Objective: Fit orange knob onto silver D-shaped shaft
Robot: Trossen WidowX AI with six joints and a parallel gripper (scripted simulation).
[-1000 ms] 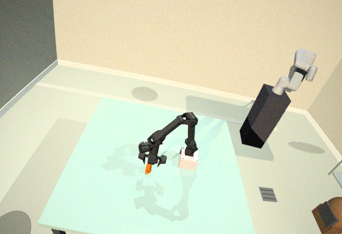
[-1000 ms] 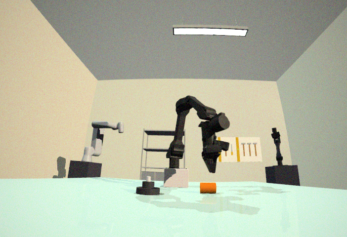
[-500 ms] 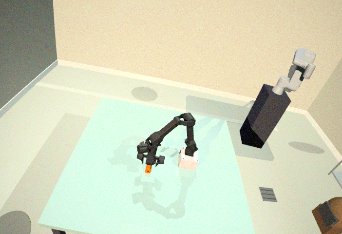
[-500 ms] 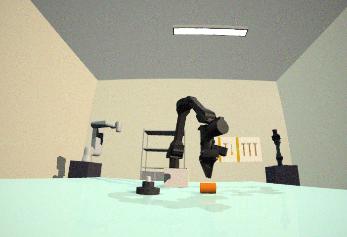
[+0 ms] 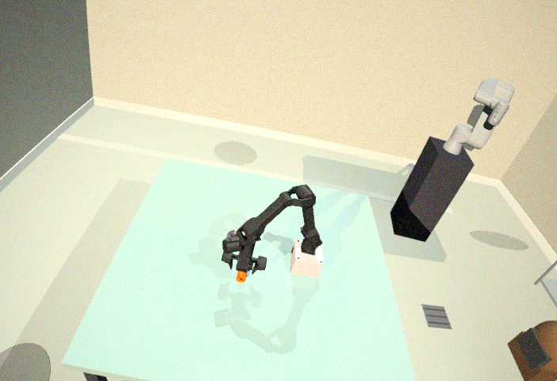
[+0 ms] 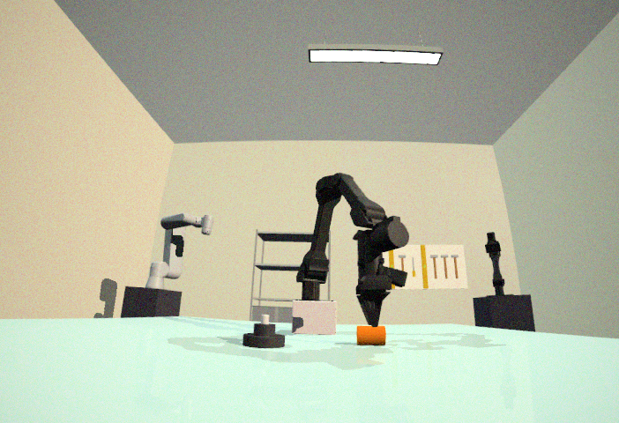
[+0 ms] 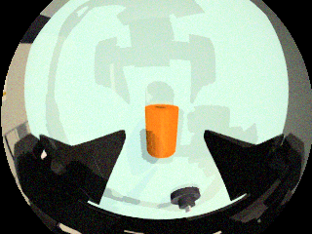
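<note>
In the view from above, the round pedestal is hidden by the arm (image 5: 270,215). The bench's near edge (image 5: 121,371) is partly cut off.

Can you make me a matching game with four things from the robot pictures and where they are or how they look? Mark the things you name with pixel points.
Things:
1. Orange knob (image 5: 240,276) (image 6: 370,335) (image 7: 162,132)
2. Gripper (image 5: 243,266) (image 6: 374,325) (image 7: 166,135)
3. Round pedestal (image 6: 263,341) (image 7: 184,193)
4. Long lamp (image 6: 375,55)

Places and states:
A. hanging from the ceiling
B. lying on its side on the table
C. dark, with a pale shaft sticking up
D. open, with its fingertips pointing down

Right pairs: 1-B, 2-D, 3-C, 4-A
</note>
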